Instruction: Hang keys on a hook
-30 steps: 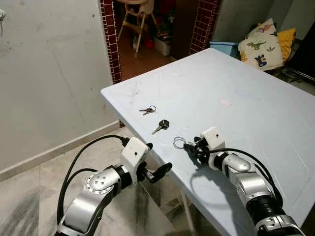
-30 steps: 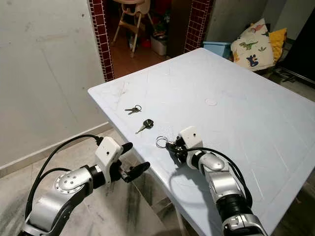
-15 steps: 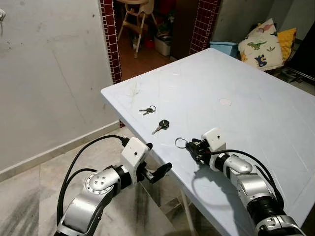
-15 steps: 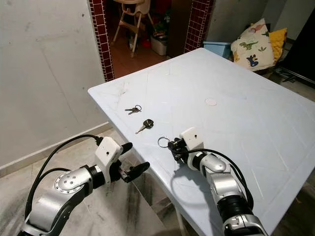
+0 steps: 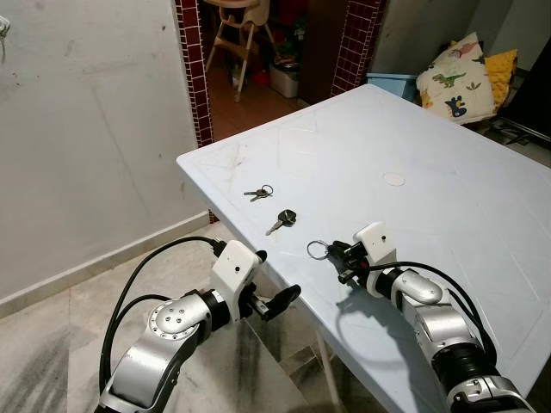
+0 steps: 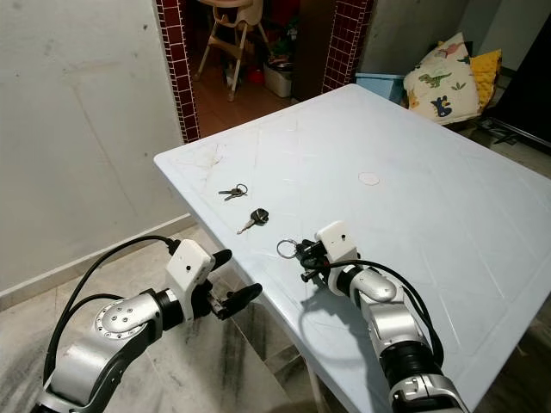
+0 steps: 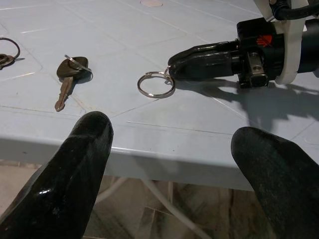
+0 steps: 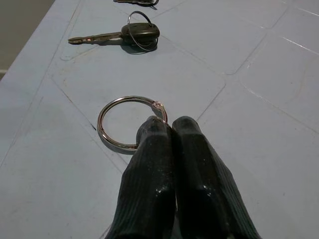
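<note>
A bare silver key ring (image 8: 130,122) lies low over the white table (image 5: 448,172) near its front edge. My right gripper (image 8: 169,128) is shut on the ring's near side, fingers pressed together; the ring (image 5: 317,249) sticks out from the gripper (image 5: 336,251) towards the table corner. A black-headed key (image 5: 282,218) with its own ring lies a little beyond. A small bunch of keys (image 5: 258,192) lies farther on. My left gripper (image 5: 277,275) hangs open slightly above and in front of the table edge, its fingers (image 7: 75,164) wide apart and holding nothing.
A plain wall (image 5: 86,129) stands to the left with a small pale fitting (image 5: 3,27) high up. A tiled doorway (image 5: 258,52) opens behind the table, with a chair inside. Cushions (image 5: 456,77) lie at the back right. A white disc (image 5: 393,179) rests mid-table.
My right gripper has hardly moved, with the key ring pinched in it. The left arm and the other keys have stayed put.
</note>
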`<state>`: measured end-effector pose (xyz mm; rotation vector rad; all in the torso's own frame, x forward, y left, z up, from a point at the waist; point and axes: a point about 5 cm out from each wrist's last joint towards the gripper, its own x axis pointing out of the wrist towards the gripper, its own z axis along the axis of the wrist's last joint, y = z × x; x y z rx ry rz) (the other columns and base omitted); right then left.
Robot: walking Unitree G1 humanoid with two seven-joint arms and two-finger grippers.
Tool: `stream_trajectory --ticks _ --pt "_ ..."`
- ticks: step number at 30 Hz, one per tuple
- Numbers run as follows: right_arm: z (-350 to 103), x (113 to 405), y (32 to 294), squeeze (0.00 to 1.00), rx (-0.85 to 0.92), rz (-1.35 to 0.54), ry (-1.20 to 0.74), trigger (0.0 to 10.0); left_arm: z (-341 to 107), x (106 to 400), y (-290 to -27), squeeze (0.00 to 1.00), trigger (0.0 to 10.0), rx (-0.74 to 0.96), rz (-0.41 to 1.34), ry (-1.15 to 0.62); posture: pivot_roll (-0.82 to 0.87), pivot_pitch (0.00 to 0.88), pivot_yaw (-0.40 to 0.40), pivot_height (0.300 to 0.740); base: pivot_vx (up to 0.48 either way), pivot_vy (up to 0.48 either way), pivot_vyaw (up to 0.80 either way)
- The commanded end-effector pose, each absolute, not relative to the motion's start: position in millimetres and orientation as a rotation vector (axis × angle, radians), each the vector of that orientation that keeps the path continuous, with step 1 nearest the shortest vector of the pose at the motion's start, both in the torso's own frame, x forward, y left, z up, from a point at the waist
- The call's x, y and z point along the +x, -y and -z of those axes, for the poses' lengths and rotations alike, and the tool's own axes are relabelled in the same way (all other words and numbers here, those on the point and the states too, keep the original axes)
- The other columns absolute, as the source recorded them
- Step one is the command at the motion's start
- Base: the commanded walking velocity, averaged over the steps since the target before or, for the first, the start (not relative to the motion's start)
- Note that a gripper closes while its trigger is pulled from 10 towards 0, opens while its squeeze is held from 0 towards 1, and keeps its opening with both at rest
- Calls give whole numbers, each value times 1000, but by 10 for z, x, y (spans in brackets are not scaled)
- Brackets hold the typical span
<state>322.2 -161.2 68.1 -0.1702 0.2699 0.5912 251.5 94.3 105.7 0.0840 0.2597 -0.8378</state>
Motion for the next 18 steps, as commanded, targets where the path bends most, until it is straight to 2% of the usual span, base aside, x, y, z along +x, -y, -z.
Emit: stream_trajectory --ticks 1,18 --pt "-606 3206 1670 0 -174 -559 -315 0 -1069 2511 -940 0 10000 96 842 -256 160 0 -21 740 0 0 0" --pt "-749 3336 1929 0 -105 -248 -221 0 -1080 2523 -952 0 10000 99 837 -249 157 0 -18 740 0 0 0"
